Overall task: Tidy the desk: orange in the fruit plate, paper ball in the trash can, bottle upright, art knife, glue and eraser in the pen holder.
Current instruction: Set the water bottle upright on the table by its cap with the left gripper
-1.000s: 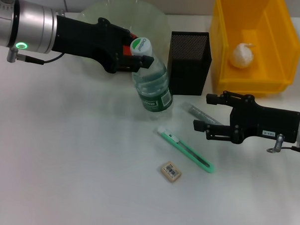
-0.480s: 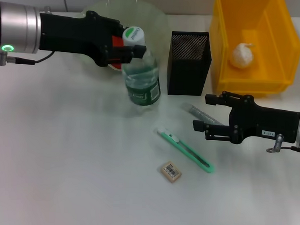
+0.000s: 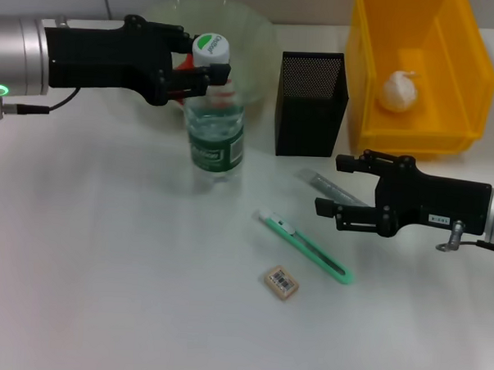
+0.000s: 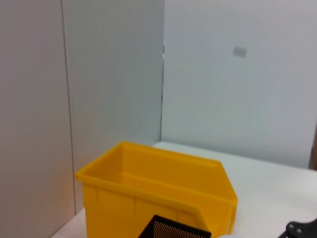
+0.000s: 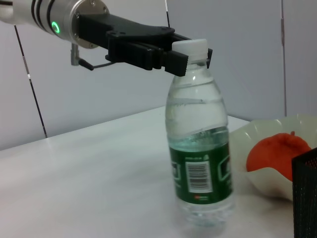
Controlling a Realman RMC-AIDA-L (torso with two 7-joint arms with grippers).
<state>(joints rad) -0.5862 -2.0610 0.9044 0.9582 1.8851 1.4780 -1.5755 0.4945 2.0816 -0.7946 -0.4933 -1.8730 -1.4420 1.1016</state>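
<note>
The left gripper (image 3: pixel 209 71) is closed on the neck of the bottle (image 3: pixel 214 134), just under the white cap; the grip is taken high so that the body can hang and settle on its base. In the right wrist view the bottle (image 5: pixel 199 148) is seen standing upright on the table (image 3: pixel 104 269), base apparently in contact, fingers clamped at the neck. The uprighting step is judged all but finished; only the release is outstanding.

Just behind the bottle the fruit plate (image 3: pixel 258 34) is seen, with the orange (image 5: pixel 275 154) already lying in it. Next to it the black mesh pen holder (image 3: pixel 311 102) is standing, and beyond that the yellow trash can (image 3: pixel 473 88), the paper ball (image 3: pixel 397 91) resting inside.

The right gripper (image 3: pixel 333 185) is held low near the table with its fingers spread, mouth facing the glue (image 3: pixel 333 187), which is lying flat partly between them, untouched as far as can be judged. It is placed there presumably so that the glue can be taken next. Nearer the robot the green art knife (image 3: pixel 306 246) and the eraser (image 3: pixel 280 281) are lying flat, apart from each other, not yet collected.
</note>
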